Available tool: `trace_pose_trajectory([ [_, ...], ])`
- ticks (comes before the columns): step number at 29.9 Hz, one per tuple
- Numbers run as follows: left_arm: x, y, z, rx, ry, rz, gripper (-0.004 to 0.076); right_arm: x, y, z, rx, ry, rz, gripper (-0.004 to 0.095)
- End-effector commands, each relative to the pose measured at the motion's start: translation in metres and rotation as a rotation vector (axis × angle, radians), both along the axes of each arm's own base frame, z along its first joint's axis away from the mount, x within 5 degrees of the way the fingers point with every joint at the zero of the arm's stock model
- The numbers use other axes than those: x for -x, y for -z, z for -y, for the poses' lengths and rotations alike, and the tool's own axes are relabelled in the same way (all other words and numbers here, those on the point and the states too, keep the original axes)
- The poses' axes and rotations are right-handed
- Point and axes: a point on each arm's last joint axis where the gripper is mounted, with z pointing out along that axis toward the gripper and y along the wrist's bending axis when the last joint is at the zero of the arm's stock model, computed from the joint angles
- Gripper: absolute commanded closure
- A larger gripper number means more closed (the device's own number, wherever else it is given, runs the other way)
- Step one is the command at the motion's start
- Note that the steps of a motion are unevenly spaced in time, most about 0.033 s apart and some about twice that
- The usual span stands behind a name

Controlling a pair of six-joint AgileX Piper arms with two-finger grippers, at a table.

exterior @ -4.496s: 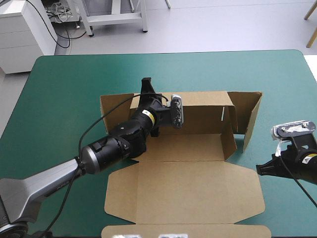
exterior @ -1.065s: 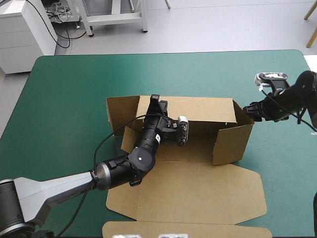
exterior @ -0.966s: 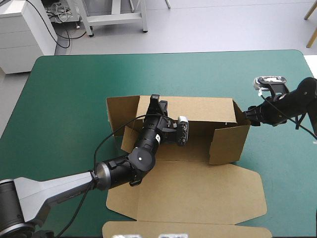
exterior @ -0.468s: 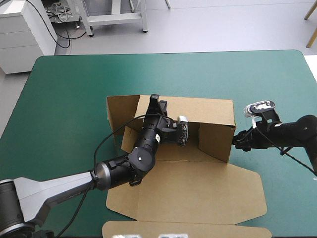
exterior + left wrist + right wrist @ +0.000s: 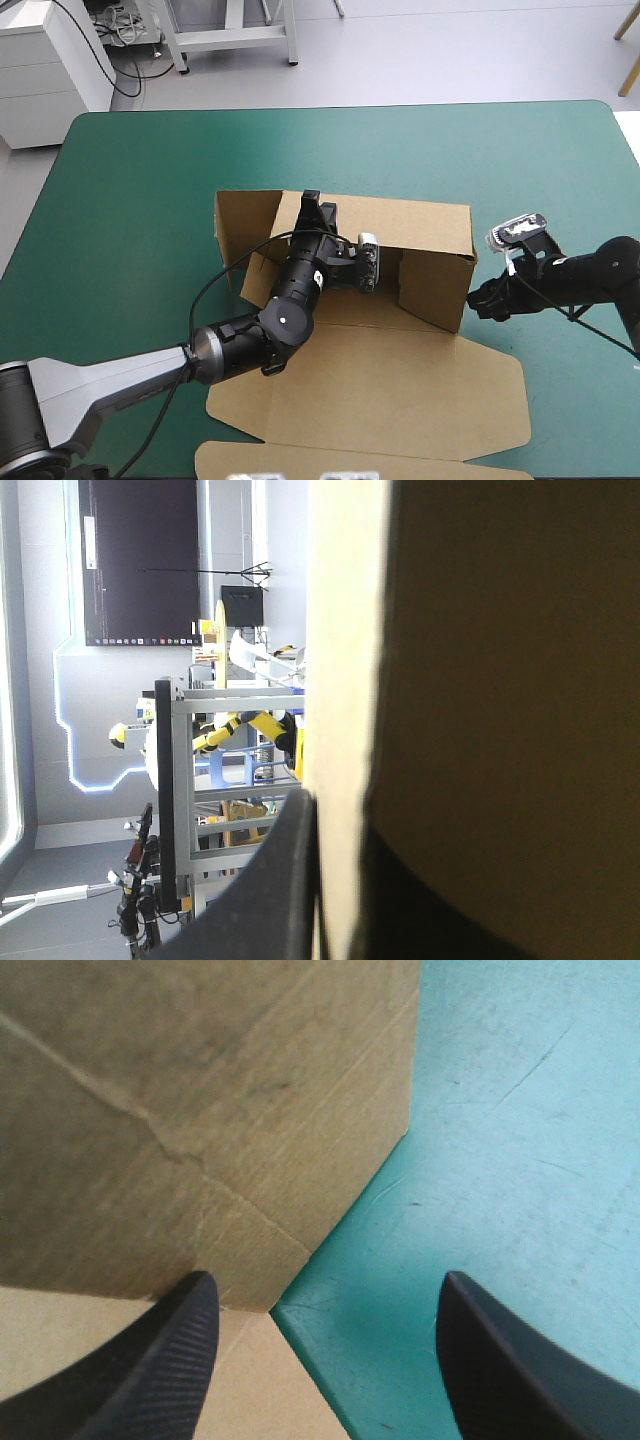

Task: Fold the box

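Box (image 5: 400, 380): sat near the table's middle, half built, brown board with walls up at the far side and the rest flat.
Back wall: stood upright along the box's 12 o'clock side, running nearly the full width.
Right wall: at 3 o'clock, raised and swung inward, slanting across the tray's end.
Left flap: at 9 o'clock, a panel stood at the back wall's end, angled outward; a smaller flap leaned just below it.
Lid: lay flat on the cover toward 6 o'clock, reaching close to the near edge.
Left gripper (image 5: 318, 208): clamped on the back wall's top edge, about 11 o'clock on the box, arm crossing the tray floor. Its wrist view had the board's (image 5: 500, 680) pale edge pinched in the gripper (image 5: 335, 815), one finger each side.
Right gripper (image 5: 478, 300): low over the cover at the box's 4 o'clock corner. In its own view the gripper (image 5: 325, 1290) was spread wide, holding nothing: one finger at the right wall's (image 5: 180, 1110) bottom corner, contact unclear, the other over bare cover.
Table (image 5: 130, 200): teal-green cover showed beside the box on all sides, and at the corner (image 5: 520, 1110).
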Motion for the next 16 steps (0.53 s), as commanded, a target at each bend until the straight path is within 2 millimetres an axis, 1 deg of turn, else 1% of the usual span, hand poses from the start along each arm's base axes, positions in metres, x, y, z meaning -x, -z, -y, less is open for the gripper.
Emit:
trace_pose_trajectory([
  [1,0.003,-0.012,-0.001,0.066,-0.007,-0.004,0.0731,0.003,-0.014,-0.003,-0.035,-0.005,0.043,0.0321],
  [6,0.003,-0.012,-0.001,0.066,-0.007,-0.004,0.0731,0.01,-0.012,-0.007,-0.048,-0.074,-0.019,0.0321],
  [8,0.003,-0.012,-0.001,0.066,-0.007,-0.004,0.0731,0.011,-0.012,-0.007,-0.054,-0.075,-0.022,0.0321],
  [13,0.003,-0.012,-0.001,0.069,-0.008,-0.005,0.0731,0.002,-0.018,-0.01,-0.107,-0.031,0.073,0.0321],
  [16,0.003,-0.012,-0.001,0.069,-0.008,-0.005,0.0731,-0.006,-0.023,-0.009,-0.145,0.036,0.155,0.0321],
])
